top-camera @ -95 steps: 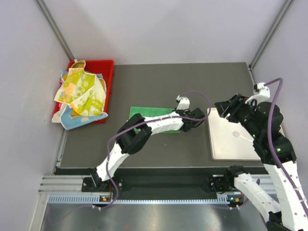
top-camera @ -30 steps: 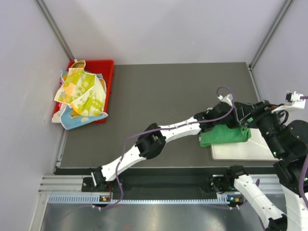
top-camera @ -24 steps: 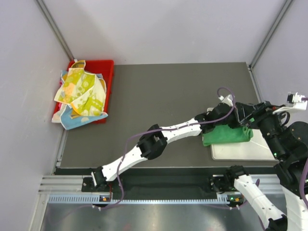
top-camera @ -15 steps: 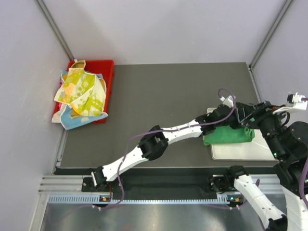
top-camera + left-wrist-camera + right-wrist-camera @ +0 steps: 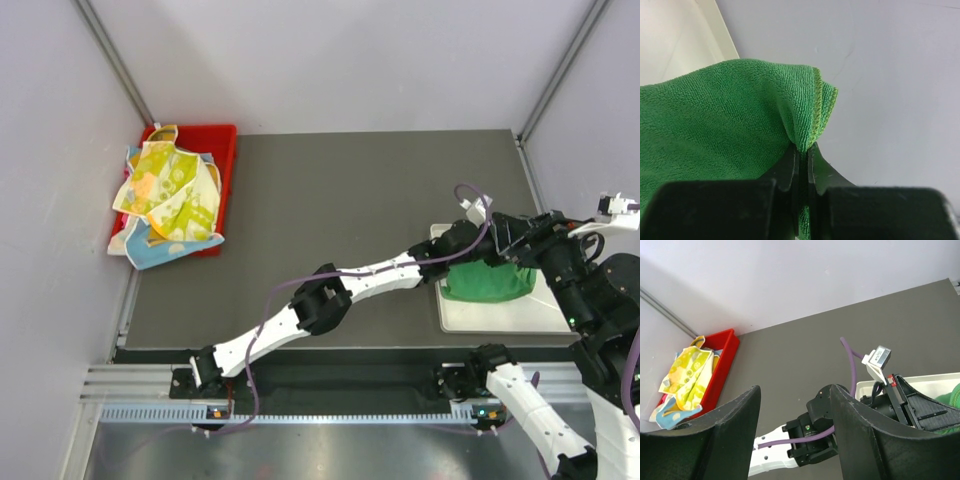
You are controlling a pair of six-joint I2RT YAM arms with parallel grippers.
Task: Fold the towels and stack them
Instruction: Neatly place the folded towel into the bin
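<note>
Fingers of the left gripper clamp the green towel edge.

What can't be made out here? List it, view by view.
Left wrist: most of the green towel pinched by the left gripper, cut off by the frame edge.
Top external: that grip, hidden where the left arm and right arm meet; the count of towels heaped in the red bin, overlapping.
Right wrist: how the towel lies on the white tray, hidden by the left arm.
</note>
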